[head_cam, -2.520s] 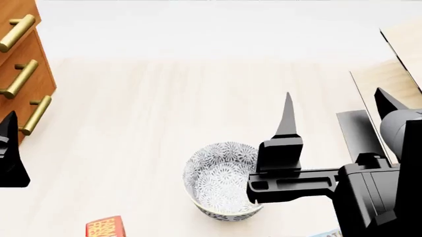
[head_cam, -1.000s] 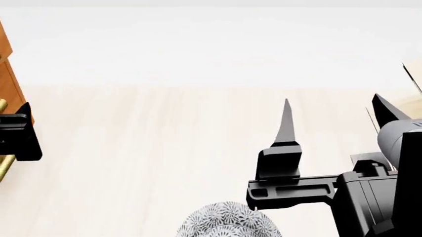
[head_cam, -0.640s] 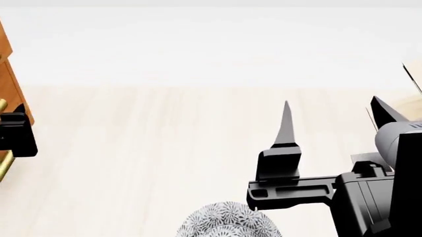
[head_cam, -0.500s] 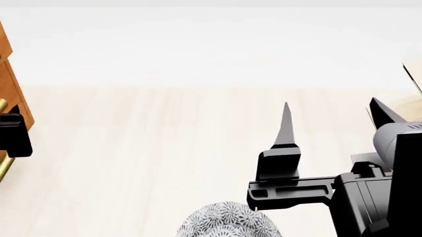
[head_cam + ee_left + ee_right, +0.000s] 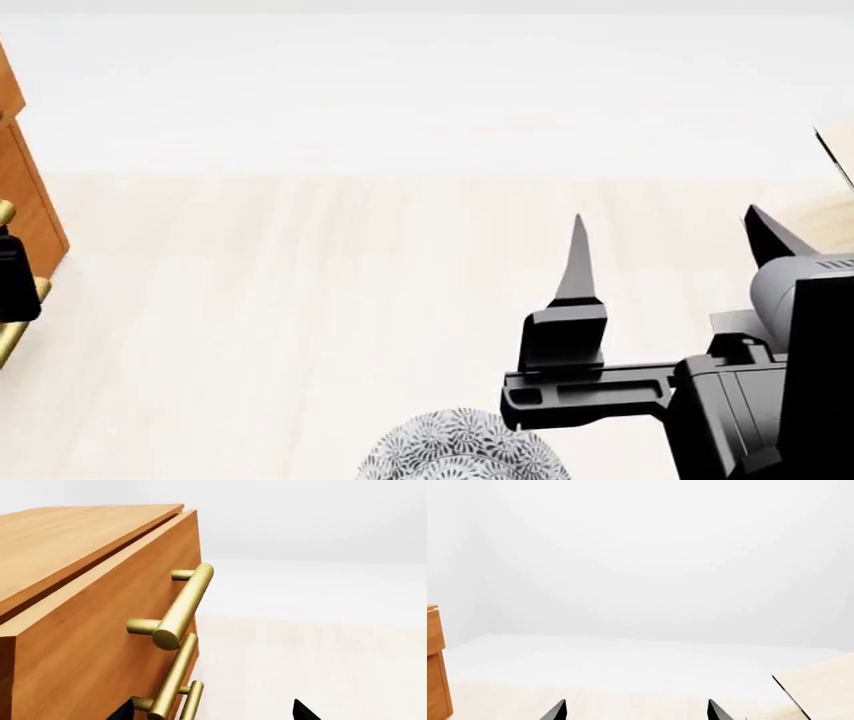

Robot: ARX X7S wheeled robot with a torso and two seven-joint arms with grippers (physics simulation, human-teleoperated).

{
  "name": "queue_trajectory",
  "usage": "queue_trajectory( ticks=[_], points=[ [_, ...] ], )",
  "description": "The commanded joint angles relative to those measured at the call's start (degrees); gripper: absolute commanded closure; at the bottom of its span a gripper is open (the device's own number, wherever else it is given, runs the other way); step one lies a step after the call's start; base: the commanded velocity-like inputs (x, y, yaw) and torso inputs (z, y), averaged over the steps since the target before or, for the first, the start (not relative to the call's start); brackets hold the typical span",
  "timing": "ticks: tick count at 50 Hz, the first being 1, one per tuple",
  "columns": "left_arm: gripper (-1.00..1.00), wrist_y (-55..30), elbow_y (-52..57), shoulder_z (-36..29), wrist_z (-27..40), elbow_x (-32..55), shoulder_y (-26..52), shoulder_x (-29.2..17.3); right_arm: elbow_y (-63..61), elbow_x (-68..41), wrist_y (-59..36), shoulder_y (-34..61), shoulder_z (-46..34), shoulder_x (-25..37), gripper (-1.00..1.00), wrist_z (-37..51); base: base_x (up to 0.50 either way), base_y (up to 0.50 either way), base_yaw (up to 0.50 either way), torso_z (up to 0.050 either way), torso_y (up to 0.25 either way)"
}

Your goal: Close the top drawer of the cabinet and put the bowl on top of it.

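Drawer: we see the orange-brown wooden cabinet's point(image 5: 60, 545) top drawer point(image 5: 113, 630) ajar, brass bar handle point(image 5: 183, 605) near our left pincer point(image 5: 210, 711).
Risk: we judge a skewed push slips off.
Left pincer: spread, empty.
Bowl: grey-floral white bowl point(image 5: 461, 450), table.
Right pincer point(image 5: 667, 240): spread, empty.

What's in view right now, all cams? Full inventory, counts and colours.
cabinet: 1, orange-brown wood, far left of the head view
top drawer: 1, orange-brown, a gap shows between its front and the cabinet top
brass bar handles: 3 visible, brass, stacked down the drawer fronts
bowl: 1, white with grey floral pattern, bottom edge of the head view, on the table, partly cut off
pale wood panel: 1, light wood with dark edge, right side
left gripper: black, only fingertips show, near the handles
right gripper: black, fingers spread, above the bowl, holding nothing
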State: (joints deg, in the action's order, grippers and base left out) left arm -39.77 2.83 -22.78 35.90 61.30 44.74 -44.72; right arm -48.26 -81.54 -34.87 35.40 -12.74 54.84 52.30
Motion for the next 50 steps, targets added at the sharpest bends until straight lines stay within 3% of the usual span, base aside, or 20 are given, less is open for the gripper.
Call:
queue_trajectory(
  ticks=[1,40,45,50],
  points=[
    [-1.0,1.32,-5.14,0.01,-0.36,-2.36,0.96,0.43,-0.04,0.5,0.15,-0.51,-0.05,-0.01,-1.0,-0.29,0.0,0.0,0.0,0.0,0.0],
    [-1.0,6.44,-20.43,-1.82,3.34,-12.87,4.49,3.66,-0.45,1.12,-0.5,-0.23,-1.08,-0.34,-1.0,-0.16,0.0,0.0,0.0,0.0,0.0],
    [-1.0,6.93,-20.46,-2.13,5.49,-14.47,4.1,3.61,-0.3,1.26,-0.37,-0.4,-0.95,-0.18,-1.0,-0.35,0.0,0.0,0.0,0.0,0.0],
    [-1.0,5.24,-12.14,-2.02,5.17,-11.41,1.31,2.01,-0.04,2.5,-0.27,-1.07,-1.42,-0.79,-1.0,-0.85,0.0,0.0,0.0,0.0,0.0]
  ],
)
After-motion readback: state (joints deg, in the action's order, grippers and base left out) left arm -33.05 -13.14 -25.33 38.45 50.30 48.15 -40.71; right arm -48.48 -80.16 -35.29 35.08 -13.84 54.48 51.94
